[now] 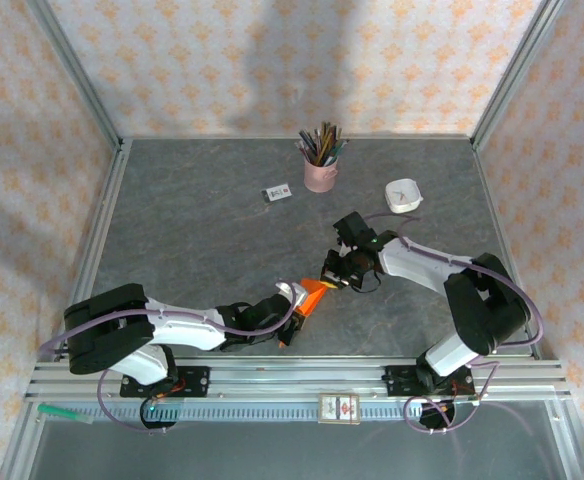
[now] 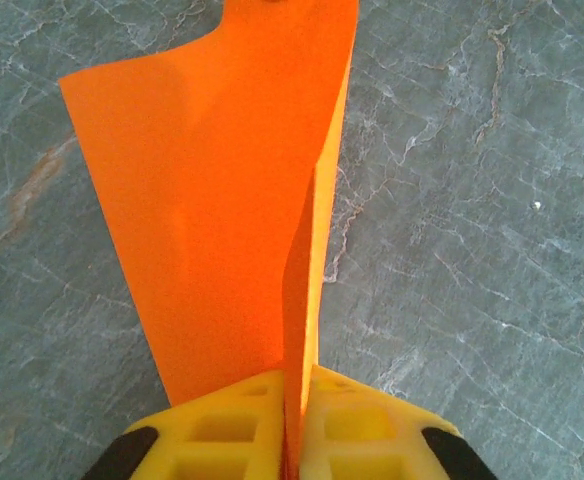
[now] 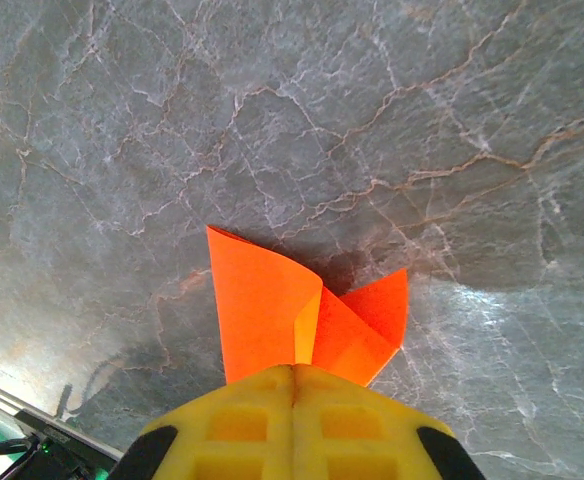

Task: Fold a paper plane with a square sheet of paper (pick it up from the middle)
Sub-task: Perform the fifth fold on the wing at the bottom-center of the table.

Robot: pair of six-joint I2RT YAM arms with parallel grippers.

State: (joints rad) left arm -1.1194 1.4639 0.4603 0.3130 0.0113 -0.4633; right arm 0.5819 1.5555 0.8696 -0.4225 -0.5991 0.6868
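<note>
Item: sheet of paper point(image 1: 315, 296), bright orange, partly folded, suspended between two grippers over the grey marbled table point(image 1: 192, 250). Left gripper point(image 1: 296, 300): yellow fingers point(image 2: 222, 435) nearly closed on the sheet's near edge, with the fold loosely in the narrow gap between them. Seen from the left wrist, the sheet of paper point(image 2: 222, 200) runs straight ahead from the jaws. A broad panel spreads to the left of the jaw line, and a narrow upright fold continues along that line. Right gripper point(image 1: 333, 277): yellow fingers point(image 3: 232, 425) closed, clamped on the opposite end of the same sheet. Seen from the right wrist, the sheet of paper point(image 3: 267, 310) emerges just ahead of the seam, with a taller curled flap with a pointed corner left of it and a shorter triangular flap right of it. A dark shadow lies on the table just beyond. The two sets of jaws face each other, close together, with the paper spanning the gap. Also present, well beyond both jaws toward the far edge: pink pencil cup point(image 1: 320, 175), small white card point(image 1: 277, 193), small white dish point(image 1: 403, 195).
</note>
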